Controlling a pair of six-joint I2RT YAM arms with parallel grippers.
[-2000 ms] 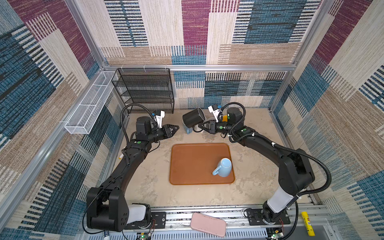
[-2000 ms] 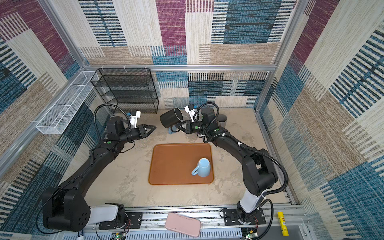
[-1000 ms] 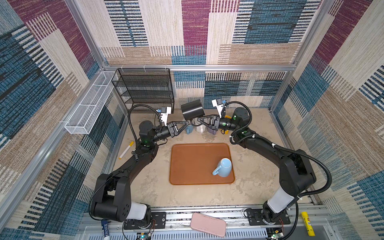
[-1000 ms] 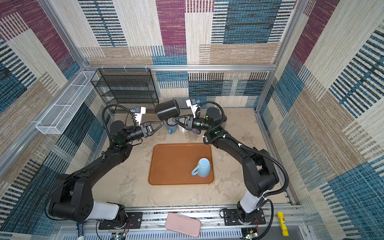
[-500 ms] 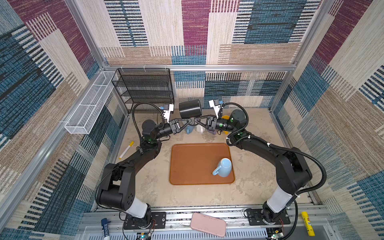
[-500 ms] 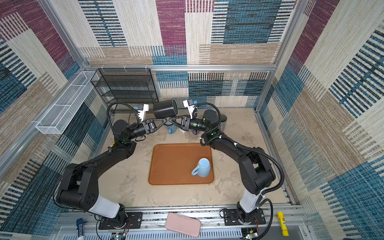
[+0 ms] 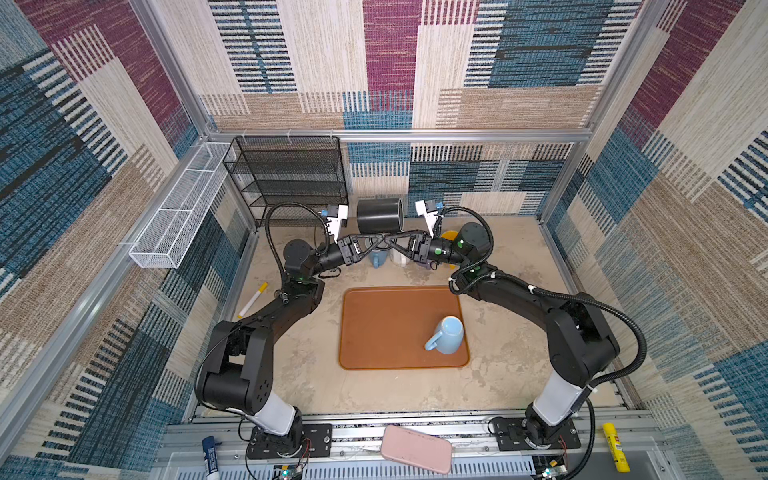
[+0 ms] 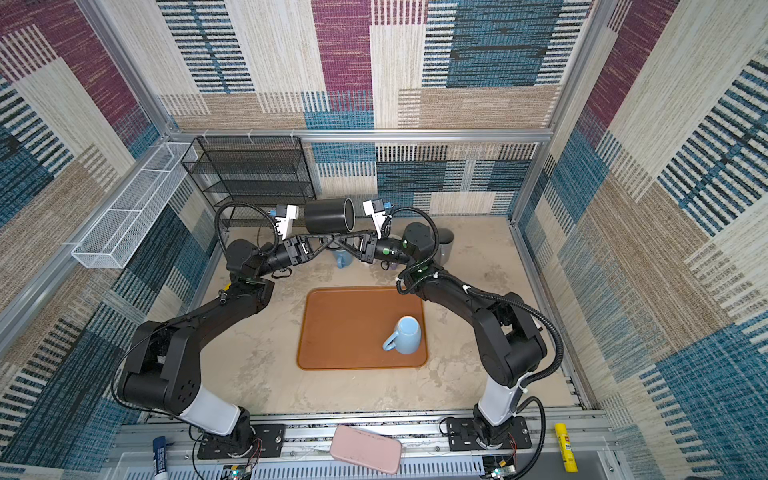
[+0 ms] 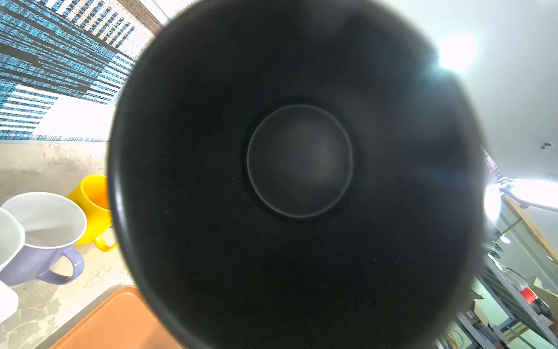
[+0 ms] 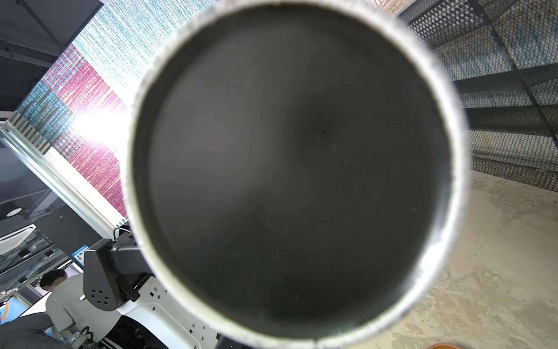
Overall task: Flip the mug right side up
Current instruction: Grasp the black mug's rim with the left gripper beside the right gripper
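Note:
The black mug point(image 7: 378, 216) point(image 8: 326, 216) hangs on its side above the back of the table. Both arms meet under it. In both top views the fingers of my left gripper point(image 7: 380, 239) point(image 8: 331, 239) and my right gripper point(image 7: 390, 241) point(image 8: 340, 240) narrow to a point on the mug's underside, where its handle seems to be. The right wrist view looks straight into the mug's dark inside point(image 9: 299, 160). The left wrist view shows its flat base point(image 10: 290, 169) with a pale ring. The mug hides both grippers' jaws in the wrist views.
A light blue mug point(image 7: 445, 334) stands on the orange tray point(image 7: 374, 328). Blue point(image 7: 376, 261), purple point(image 9: 45, 260), yellow point(image 9: 90, 208) and grey point(image 8: 445, 245) mugs crowd the back below the arms. A black wire rack point(image 7: 291, 174) stands back left, and a yellow marker point(image 7: 253, 297) lies left.
My left gripper came in from the left and its fingers closed in under the black mug. The right gripper raised the mug slightly and levelled it.

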